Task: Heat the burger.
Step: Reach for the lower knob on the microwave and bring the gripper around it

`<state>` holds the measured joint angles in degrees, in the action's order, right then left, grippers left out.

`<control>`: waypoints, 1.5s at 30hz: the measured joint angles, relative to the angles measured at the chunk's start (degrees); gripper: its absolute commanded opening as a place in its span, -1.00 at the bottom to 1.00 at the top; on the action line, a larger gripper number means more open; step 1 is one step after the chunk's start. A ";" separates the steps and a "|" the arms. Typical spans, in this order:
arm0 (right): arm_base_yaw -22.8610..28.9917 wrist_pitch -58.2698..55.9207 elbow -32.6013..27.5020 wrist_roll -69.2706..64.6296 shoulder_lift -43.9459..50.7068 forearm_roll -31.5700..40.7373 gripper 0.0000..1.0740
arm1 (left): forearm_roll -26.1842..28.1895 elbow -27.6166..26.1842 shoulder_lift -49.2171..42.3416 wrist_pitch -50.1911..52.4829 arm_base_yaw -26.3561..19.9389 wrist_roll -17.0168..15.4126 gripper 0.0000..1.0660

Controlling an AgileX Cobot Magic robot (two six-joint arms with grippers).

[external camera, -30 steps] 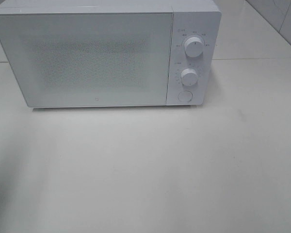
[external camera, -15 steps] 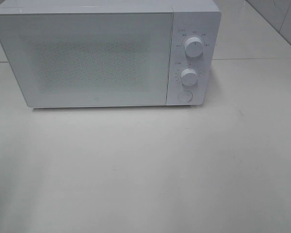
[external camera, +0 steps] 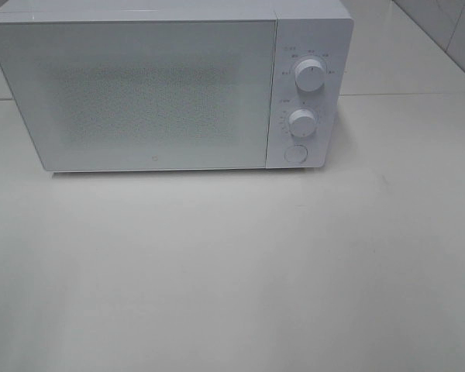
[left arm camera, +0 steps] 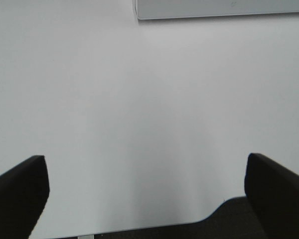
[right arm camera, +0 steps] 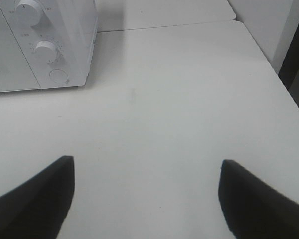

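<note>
No burger in view; maybe it's behind the shut microwave [external camera: 155,93] door, can't tell. Left gripper [left arm camera: 145,167] and right gripper [right arm camera: 147,167] both gape wide over the table [external camera: 240,279], holding nothing; I'd guess a burger's light, squishy, layers slidey, so pinch gently across the bun sides.

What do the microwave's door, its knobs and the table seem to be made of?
The door: probably glass or glossy plastic, with a fine dotted screen showing behind it. The knobs: likely white moulded plastic, matte. The table: smooth white surface with a faint sheen, maybe laminate.
</note>
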<state>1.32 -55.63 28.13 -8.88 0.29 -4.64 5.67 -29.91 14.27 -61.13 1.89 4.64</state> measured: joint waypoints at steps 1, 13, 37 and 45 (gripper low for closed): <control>0.00 0.00 0.00 0.00 0.00 0.00 0.42 | 0.06 0.06 -1.03 0.00 0.00 0.00 0.88; 0.00 0.00 0.00 0.00 0.00 0.00 0.42 | 6.25 0.11 -13.29 0.06 0.00 0.00 0.88; 0.00 2.06 2.18 -0.69 -0.57 0.57 0.33 | 6.70 0.17 -14.50 0.06 0.00 0.40 0.88; 0.00 9.51 2.64 -1.43 -7.56 0.92 0.31 | 6.70 0.17 -14.50 0.06 0.00 0.40 0.88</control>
<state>1.32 -46.12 30.77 -10.31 -7.28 -3.72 12.38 -29.74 -0.23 -61.08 1.89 5.04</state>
